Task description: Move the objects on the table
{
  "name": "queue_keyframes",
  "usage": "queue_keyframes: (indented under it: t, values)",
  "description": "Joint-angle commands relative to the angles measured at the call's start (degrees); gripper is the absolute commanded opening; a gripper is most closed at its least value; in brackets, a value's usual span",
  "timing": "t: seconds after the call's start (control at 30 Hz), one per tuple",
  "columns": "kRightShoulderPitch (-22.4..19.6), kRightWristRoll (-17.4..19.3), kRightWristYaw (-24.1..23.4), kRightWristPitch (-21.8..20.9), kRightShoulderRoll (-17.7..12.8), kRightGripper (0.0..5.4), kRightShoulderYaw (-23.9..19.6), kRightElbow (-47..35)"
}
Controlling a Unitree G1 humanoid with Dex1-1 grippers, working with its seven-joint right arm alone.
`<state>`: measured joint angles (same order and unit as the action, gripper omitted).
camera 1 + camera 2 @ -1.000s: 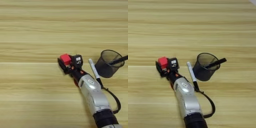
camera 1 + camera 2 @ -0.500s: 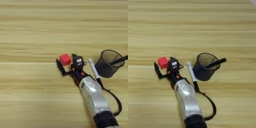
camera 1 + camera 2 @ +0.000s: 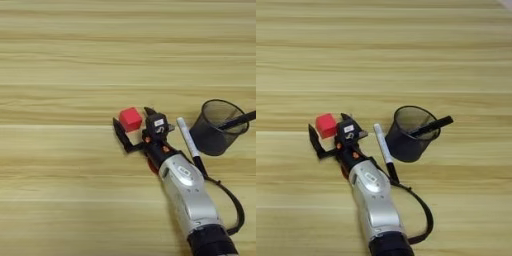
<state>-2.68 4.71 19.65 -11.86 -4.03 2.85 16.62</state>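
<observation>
The right gripper [image 3: 133,123] sits low over the middle of the bench [image 3: 65,65], its two black fingers spread apart, one finger [image 3: 120,134] reaching out to the left and the other a short point just right of the red cube [image 3: 131,119]. The cube lies between those fingers, resting on the wood; whether either finger touches it cannot be told. Behind the gripper, the black wrist block with a small white label leads into the silver forearm [image 3: 189,195], which runs down and to the right toward the bottom edge, ending in a black cuff. A black cable [image 3: 423,220] loops out from the wrist along the forearm's right side. Just right of the gripper lies the slim white marker [image 3: 382,148], flat on the bench, its white body pointing up and away and its black cap at the near end, close beside the forearm. Right of the marker, and just beside it, stands a black mesh cup [image 3: 408,132], upright with its open mouth showing. A dark pen-like stick [image 3: 432,125] leans in the cup, its end poking out over the right rim. The rest of the bench around them is light wood with long horizontal grain stripes.
</observation>
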Motion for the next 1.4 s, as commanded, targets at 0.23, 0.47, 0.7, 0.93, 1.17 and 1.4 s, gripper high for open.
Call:
queue_keyframes:
  t: [0.23, 0.47, 0.7, 0.93, 1.17, 1.4]
  values:
    - [-2.2, 0.1, -0.5, -2.8, 0.2, 5.36, -0.2, -2.7]
    - [-2.3, 0.1, -0.8, -4.8, 0.3, 5.36, -0.4, -2.3]
    - [-2.8, 0.3, -0.9, -6.2, 0.0, 5.36, -0.9, -1.6]
    - [-3.1, 0.2, -0.8, -7.1, -0.1, 5.36, -1.0, -0.9]
    - [-2.7, 0.4, -0.7, -6.2, -0.1, 5.36, -0.9, -3.0]
    - [-0.6, 1.1, -1.1, -2.8, 0.2, 5.36, -0.4, -10.0]
